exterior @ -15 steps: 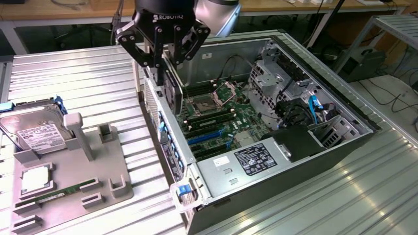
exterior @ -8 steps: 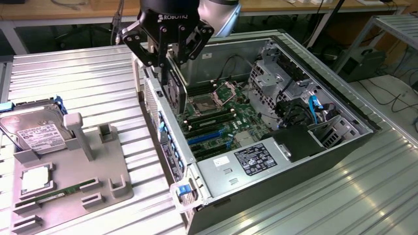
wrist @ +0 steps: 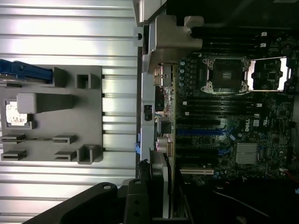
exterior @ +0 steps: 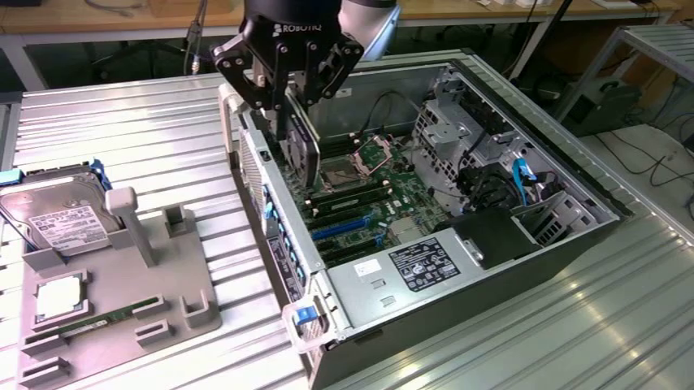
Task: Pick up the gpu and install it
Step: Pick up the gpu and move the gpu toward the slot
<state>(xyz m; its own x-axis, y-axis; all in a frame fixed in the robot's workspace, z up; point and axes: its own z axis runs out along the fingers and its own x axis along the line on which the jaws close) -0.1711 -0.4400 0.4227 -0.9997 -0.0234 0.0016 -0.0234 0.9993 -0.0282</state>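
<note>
The gpu (exterior: 301, 150) is a thin dark card hanging on edge from my gripper (exterior: 291, 104), which is shut on its top edge. It hangs inside the open computer case (exterior: 593, 195), close to the rear wall at the exterior view's left, above the motherboard (exterior: 404, 193) beside the open processor socket (exterior: 341, 175). The card's lower edge is apart from the blue expansion slot (exterior: 341, 226). The wrist view has the gpu's silver bracket (wrist: 166, 186) between my dark fingers (wrist: 135, 203), next to the case's rear wall, with the blue slot (wrist: 201, 132) and the socket (wrist: 226, 74) beyond.
On the ribbed metal table (exterior: 130, 122) at the exterior view's left lies a grey parts holder (exterior: 162, 276). It carries a silver hard drive (exterior: 60, 219), a processor chip (exterior: 60, 296) and a green memory stick (exterior: 96, 321). Drive cages (exterior: 456, 122) and cables fill the case's far side.
</note>
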